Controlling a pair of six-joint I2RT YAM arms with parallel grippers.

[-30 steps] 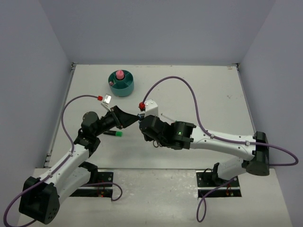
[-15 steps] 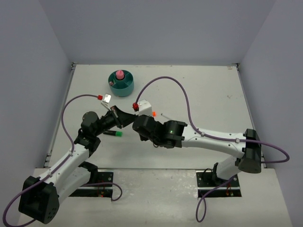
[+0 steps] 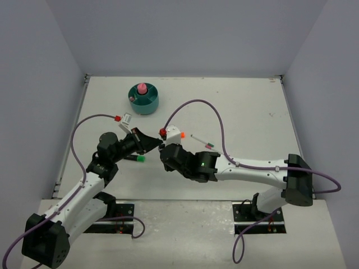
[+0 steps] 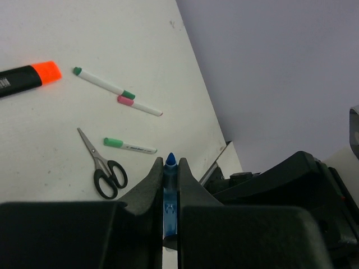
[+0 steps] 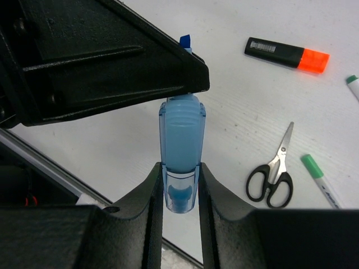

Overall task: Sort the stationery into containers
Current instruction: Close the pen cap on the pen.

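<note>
A blue marker (image 5: 182, 145) hangs in the air between both grippers. My right gripper (image 5: 180, 174) is shut on its clear capped end. My left gripper (image 4: 170, 165) is shut on the other, thinner end of the blue marker (image 4: 170, 193), whose tip pokes out past the fingertips. In the top view the two grippers meet at mid-table, left gripper (image 3: 157, 142) against right gripper (image 3: 165, 148). The round teal organiser (image 3: 148, 105) stands at the back left with a pink tube (image 3: 142, 88) in its centre well.
On the table lie an orange-capped black highlighter (image 5: 286, 55), black-handled scissors (image 5: 273, 175), thin white pens (image 4: 104, 84) (image 4: 139, 105) (image 4: 129, 147), and a green-capped highlighter (image 3: 134, 158) below the left gripper. The right arm's forearm (image 3: 252, 168) stretches across the near right.
The left gripper has shut on the blue marker's thin end. The right arm has moved slightly left, uncovering the orange highlighter and more of the pens in the top view.
</note>
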